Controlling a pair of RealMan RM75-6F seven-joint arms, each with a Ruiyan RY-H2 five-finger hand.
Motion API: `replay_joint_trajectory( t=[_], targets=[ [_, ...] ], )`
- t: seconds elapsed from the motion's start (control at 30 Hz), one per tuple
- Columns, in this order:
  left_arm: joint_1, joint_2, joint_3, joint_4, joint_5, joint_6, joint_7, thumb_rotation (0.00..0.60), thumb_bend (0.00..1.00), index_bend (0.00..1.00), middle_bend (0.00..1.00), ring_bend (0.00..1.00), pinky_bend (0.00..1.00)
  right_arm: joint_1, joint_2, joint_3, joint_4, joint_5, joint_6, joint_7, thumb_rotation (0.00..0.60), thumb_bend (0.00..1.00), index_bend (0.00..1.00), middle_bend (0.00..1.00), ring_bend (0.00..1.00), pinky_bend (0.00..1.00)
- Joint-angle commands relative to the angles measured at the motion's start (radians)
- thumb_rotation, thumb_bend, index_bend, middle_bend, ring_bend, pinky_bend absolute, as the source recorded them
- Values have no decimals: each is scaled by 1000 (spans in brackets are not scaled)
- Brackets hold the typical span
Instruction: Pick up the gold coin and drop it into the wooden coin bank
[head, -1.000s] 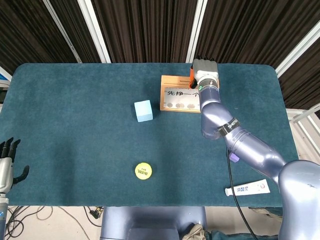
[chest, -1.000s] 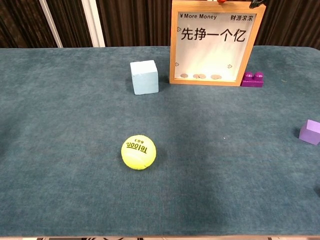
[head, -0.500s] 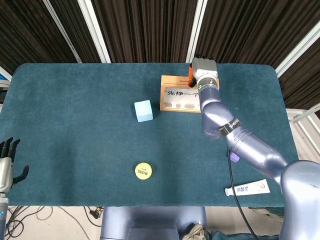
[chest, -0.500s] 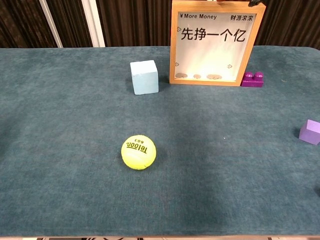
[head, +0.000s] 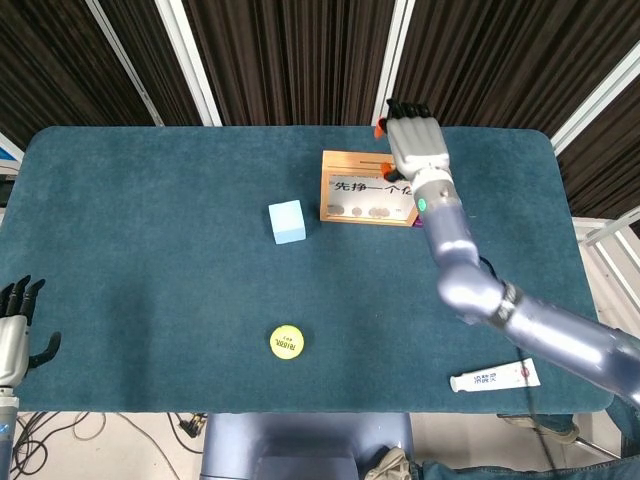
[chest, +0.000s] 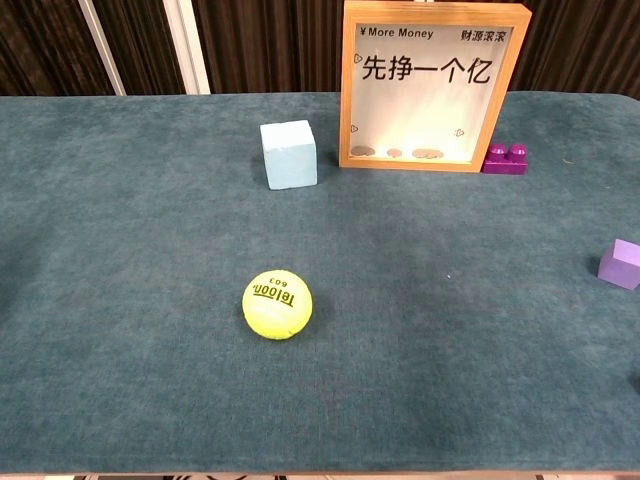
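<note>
The wooden coin bank (chest: 433, 85) stands upright at the far side of the table, its clear front printed with dark characters. Several coins (chest: 395, 153) lie along its bottom behind the pane. No loose gold coin shows on the table. My right hand (head: 415, 145) hovers above the bank's (head: 365, 190) right end, seen from the back, fingers stretched out with nothing visible in them. It is out of the chest view. My left hand (head: 15, 325) hangs off the table's near left corner, fingers apart and empty.
A light blue cube (chest: 289, 154) sits left of the bank. A yellow tennis ball (chest: 277, 304) lies in the near middle. A purple brick (chest: 506, 159) touches the bank's right side, a purple cube (chest: 622, 264) sits further right, and a toothpaste tube (head: 495, 377) lies near the front right edge.
My right hand has lifted off the top of the bank and its fingers have spread; the forearm has swung out to the right. The left hand has hardly moved.
</note>
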Motion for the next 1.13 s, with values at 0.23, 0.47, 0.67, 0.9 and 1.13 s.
replay_joint_trajectory(
  t=[0.23,0.47,0.67,0.9,1.13],
  targets=[
    [0,-1,-1,5,11,5,-10,600,340,110,5,0,0,-516,181,-263,-396,-733,428,395,600,452,219,20,0,0],
    [0,-7,-1,12,24,15,-4,600,340,109,5,0,0,-785,107,-479,-244,-1091,694,597,600,452,213,20,0,0],
    [2,-9,7,18,42,23,5,600,341,107,5,0,0,-915,52,-561,-153,-1183,807,649,600,452,149,21,0,0],
    [1,-9,17,28,77,30,9,600,340,101,5,0,0,-988,52,-591,-158,-1241,861,622,600,452,143,21,0,0],
    [5,-11,30,37,130,49,-4,600,340,101,5,0,0,-1018,61,-602,-170,-1256,844,653,600,452,143,21,0,0]
  ],
)
